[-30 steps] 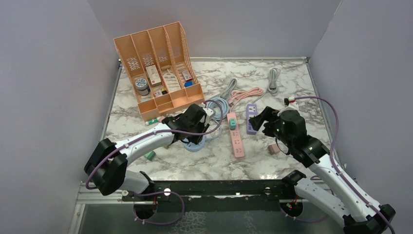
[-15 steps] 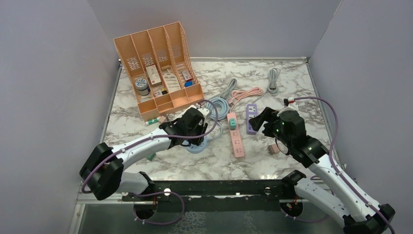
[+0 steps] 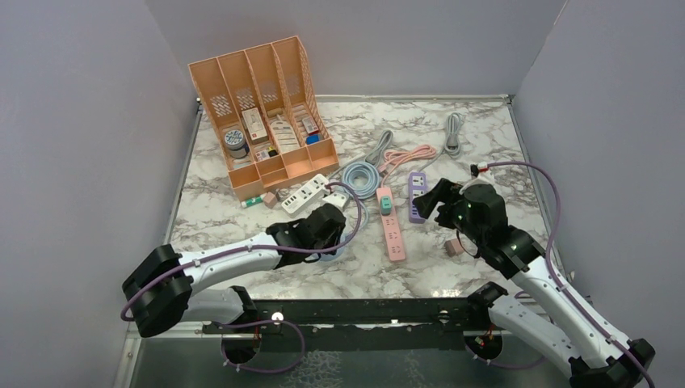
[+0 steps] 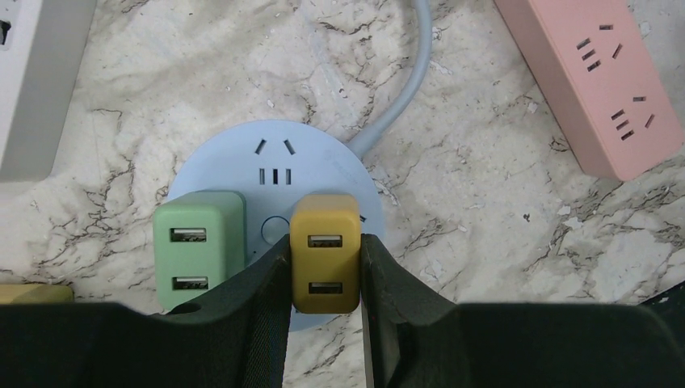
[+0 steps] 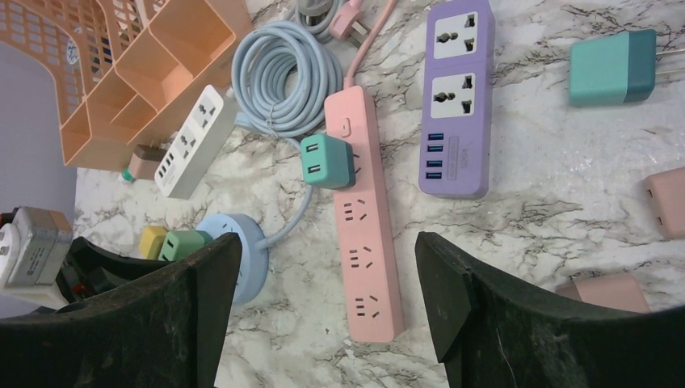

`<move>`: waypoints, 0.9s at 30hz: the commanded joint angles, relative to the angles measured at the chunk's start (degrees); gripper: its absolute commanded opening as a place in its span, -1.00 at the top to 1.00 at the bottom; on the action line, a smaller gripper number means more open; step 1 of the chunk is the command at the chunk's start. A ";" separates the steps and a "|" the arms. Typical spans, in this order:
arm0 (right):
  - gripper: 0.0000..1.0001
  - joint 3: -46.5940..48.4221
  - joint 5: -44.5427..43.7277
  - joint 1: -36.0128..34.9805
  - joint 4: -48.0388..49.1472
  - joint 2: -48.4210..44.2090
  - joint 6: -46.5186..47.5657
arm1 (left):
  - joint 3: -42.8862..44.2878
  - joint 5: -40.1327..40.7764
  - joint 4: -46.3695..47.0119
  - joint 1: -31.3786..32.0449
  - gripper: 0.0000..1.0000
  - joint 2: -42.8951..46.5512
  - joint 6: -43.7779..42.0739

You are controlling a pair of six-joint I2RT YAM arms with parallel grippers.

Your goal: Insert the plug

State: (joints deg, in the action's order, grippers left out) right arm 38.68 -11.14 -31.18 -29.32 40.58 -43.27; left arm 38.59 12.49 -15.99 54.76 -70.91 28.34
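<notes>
Starting at the far left of the marble table with an orange desk organizer at the back, small items in its compartments. Just in front of it, a white power strip, lying flat at an angle.

Next to the right, the left gripper: closed snugly on a yellow charger, one finger pressed against each side, two USB ports facing up at the wrist camera. Stands on the right part of a round blue socket hub, touching its top face; cannot tell whether the prongs are fully home. Just beside it on the same hub, a green charger, upright, close to the left finger. From the hub, a pale blue cord running off toward a coil farther back.

Then a pink power strip, laid lengthwise toward the back, with a teal-green plug seated near its far end. Just right of that, a purple power strip, roughly parallel.

Just right of the purple strip in the overhead view, the right gripper: spread wide, holding nothing, hovering clear of the table. Farther right in its wrist view, a teal charger lying on its side, prongs pointing away from the purple strip, and nearer, a pink adapter cut off by the edge.
</notes>
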 commanded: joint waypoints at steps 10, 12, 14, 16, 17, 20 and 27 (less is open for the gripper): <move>-0.58 -0.60 -3.43 -0.20 0.69 -1.72 -0.26 | -6.45 9.92 -1.86 7.46 0.92 -5.27 7.52; -0.58 -0.46 -3.66 -0.20 0.51 -1.87 -0.24 | -4.96 10.02 -2.68 7.46 0.76 -4.31 7.02; -0.58 -0.36 -3.84 -0.20 0.43 -1.89 -0.23 | -3.23 11.36 -4.40 7.46 0.48 -2.66 7.17; -0.58 -0.40 -3.94 -0.20 0.36 -1.84 -0.20 | -1.28 11.87 -5.82 7.26 0.24 -0.69 6.70; -0.58 -0.50 -3.98 -0.19 0.40 -1.82 -0.31 | 0.06 11.59 -6.77 7.02 0.14 0.23 6.53; -0.58 -0.82 -3.77 -0.20 0.40 -1.79 -0.62 | 4.31 9.71 -9.76 5.62 -0.14 1.93 6.06; -0.58 -1.03 -3.50 -0.20 0.41 -1.77 -1.03 | 10.78 3.04 -14.49 0.70 -0.41 0.44 6.03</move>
State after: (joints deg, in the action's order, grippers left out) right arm 38.26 -12.91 -31.18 -29.41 39.35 -43.53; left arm 46.35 21.08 -25.87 57.82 -70.26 34.20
